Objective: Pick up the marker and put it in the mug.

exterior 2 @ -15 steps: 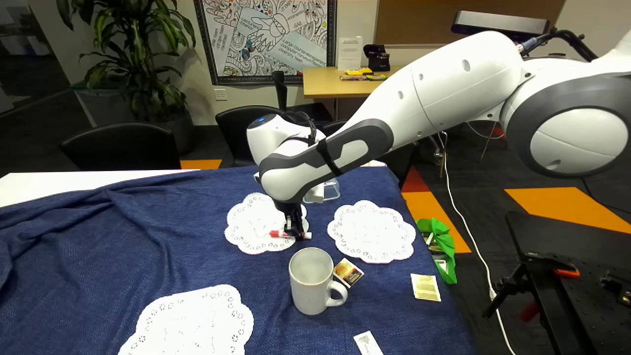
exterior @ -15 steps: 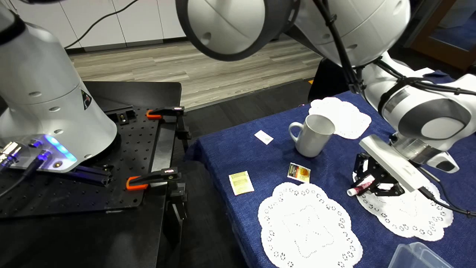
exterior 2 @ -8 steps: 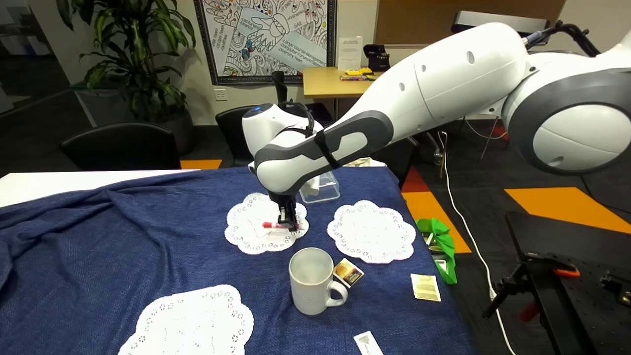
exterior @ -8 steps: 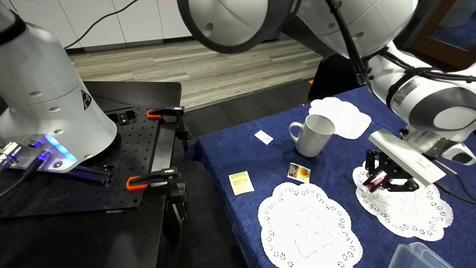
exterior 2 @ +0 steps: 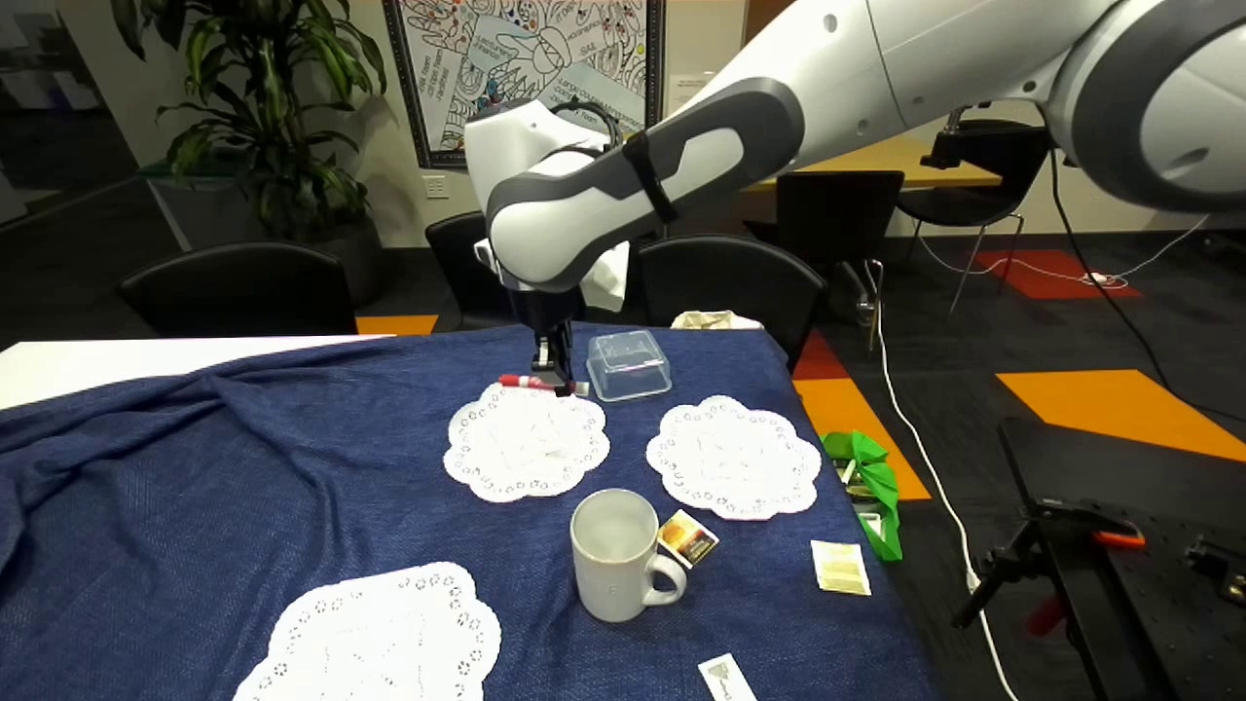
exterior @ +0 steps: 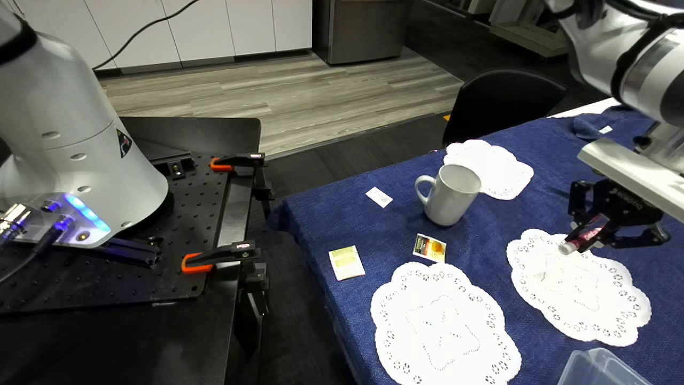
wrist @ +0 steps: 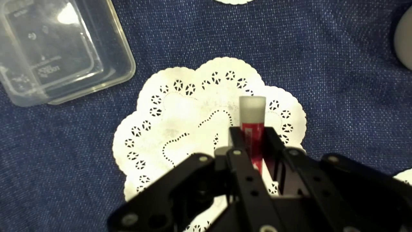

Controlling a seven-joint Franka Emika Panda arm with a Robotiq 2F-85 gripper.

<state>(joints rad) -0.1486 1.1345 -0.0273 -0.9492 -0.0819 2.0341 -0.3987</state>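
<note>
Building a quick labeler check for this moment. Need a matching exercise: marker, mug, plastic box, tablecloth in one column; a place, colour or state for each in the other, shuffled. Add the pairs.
Column one
1. marker
2. mug
3. plastic box
4. tablecloth

Column two
A. see-through
B. dark blue, with folds in it
C. clamped in the gripper
D. whitish, standing upright

Pairs: 1-C, 2-D, 3-A, 4-B
</note>
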